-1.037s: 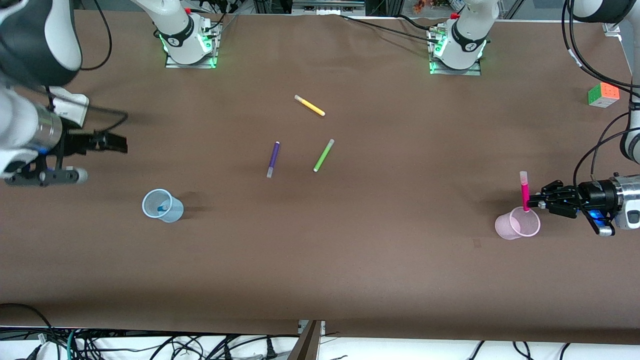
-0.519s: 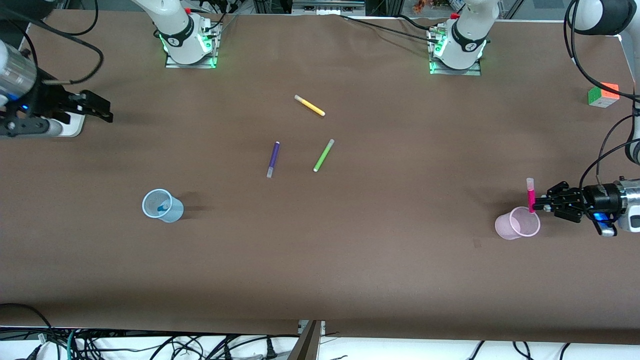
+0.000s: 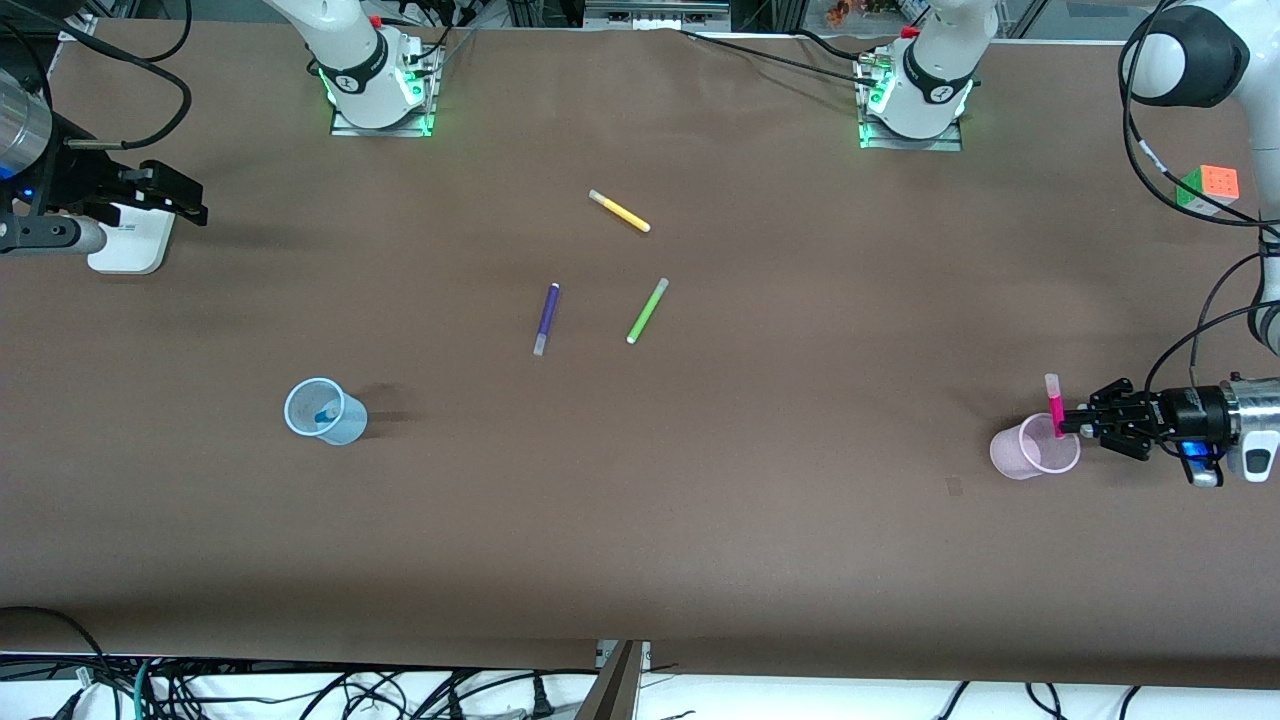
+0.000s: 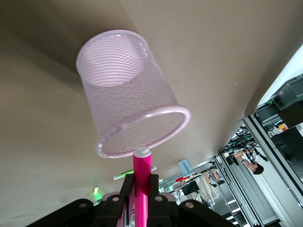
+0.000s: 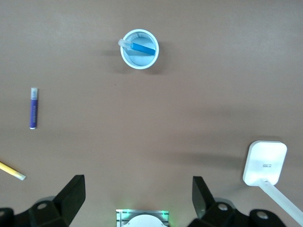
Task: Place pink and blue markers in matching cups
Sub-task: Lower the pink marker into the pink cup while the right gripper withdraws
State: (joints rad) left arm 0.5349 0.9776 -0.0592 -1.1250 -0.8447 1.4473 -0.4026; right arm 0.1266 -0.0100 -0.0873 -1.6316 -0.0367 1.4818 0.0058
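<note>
Left end effector (image 3: 1070, 421) horizontal, pink marker (image 3: 1054, 404) upright over pink cup (image 3: 1034, 447)

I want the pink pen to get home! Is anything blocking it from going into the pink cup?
Nothing visible blocks it. The left gripper is shut on the pink marker, holding it upright with its lower end right at the pink cup's open rim. The right gripper waits open near the right arm's end of the table.
</note>
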